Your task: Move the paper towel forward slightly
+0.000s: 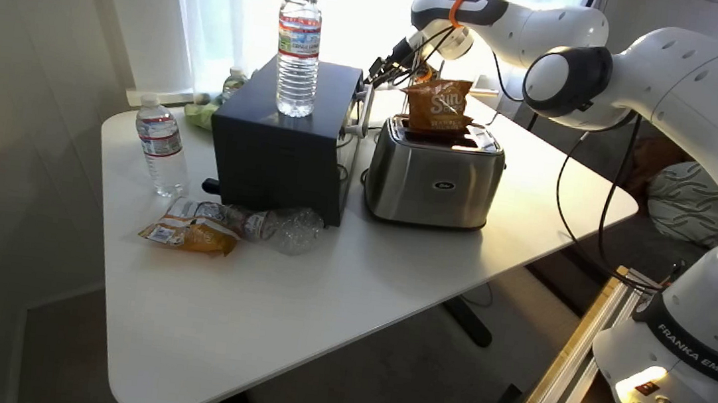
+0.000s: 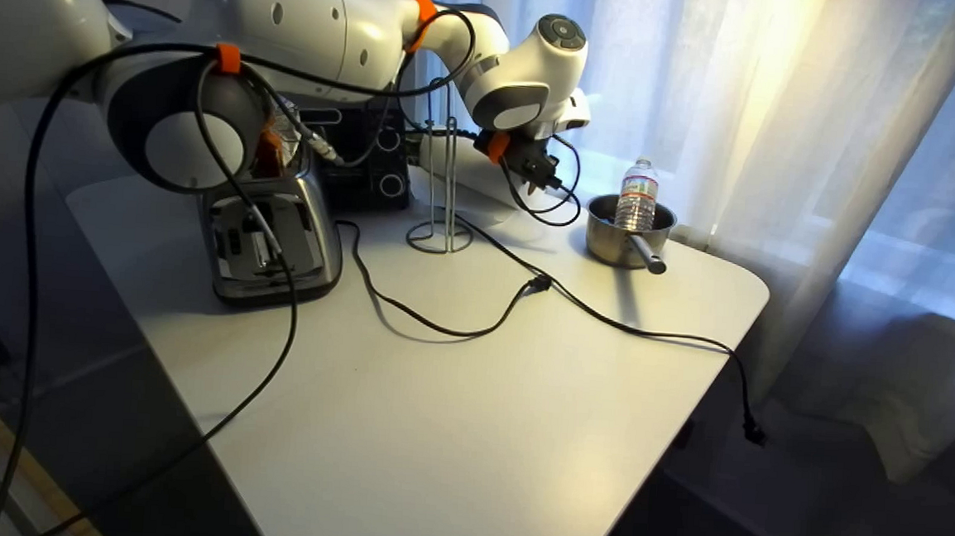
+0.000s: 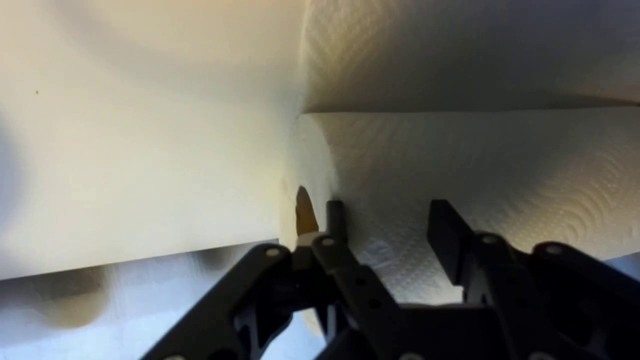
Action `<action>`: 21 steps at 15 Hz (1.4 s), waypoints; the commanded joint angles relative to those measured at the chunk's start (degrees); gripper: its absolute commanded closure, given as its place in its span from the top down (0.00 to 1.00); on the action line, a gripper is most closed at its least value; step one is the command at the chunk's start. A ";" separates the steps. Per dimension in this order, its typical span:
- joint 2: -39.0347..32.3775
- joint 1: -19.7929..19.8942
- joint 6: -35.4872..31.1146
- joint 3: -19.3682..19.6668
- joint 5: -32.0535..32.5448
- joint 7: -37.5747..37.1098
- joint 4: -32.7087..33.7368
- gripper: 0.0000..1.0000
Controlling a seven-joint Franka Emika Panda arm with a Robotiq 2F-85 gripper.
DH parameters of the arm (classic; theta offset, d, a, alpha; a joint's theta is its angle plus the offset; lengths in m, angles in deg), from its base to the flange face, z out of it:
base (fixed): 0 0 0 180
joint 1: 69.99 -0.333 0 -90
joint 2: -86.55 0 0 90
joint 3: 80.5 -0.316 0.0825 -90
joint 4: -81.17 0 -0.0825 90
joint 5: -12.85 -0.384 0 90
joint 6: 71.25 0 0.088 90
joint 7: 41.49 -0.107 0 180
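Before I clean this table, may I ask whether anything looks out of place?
Yes. An orange-brown snack bag stands atop the silver metal toaster, meant for bread; a clear plastic water bottle stands inside the round steel saucepan, meant for cooking.

The paper towel (image 3: pixel 490 165) lies in the way of my parted fingers (image 3: pixel 337 222); left of it in the wrist view, bare desk (image 3: pixel 150 155) gives room. In an exterior view, a wire stand (image 2: pixel 451 185) and a saucepan (image 2: pixel 603 244) flank me; black cords (image 2: pixel 656 335) cross the desk.
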 commanded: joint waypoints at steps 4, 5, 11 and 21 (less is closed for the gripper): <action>0.77 0.02 13.17 3.69 5.42 -4.90 -0.39 0.58; 0.79 0.06 14.04 4.30 6.01 -5.60 -0.22 0.61; 1.98 0.71 13.62 3.53 4.80 -6.51 0.08 0.99; 1.90 0.31 1.40 -0.40 1.70 -7.61 0.04 1.00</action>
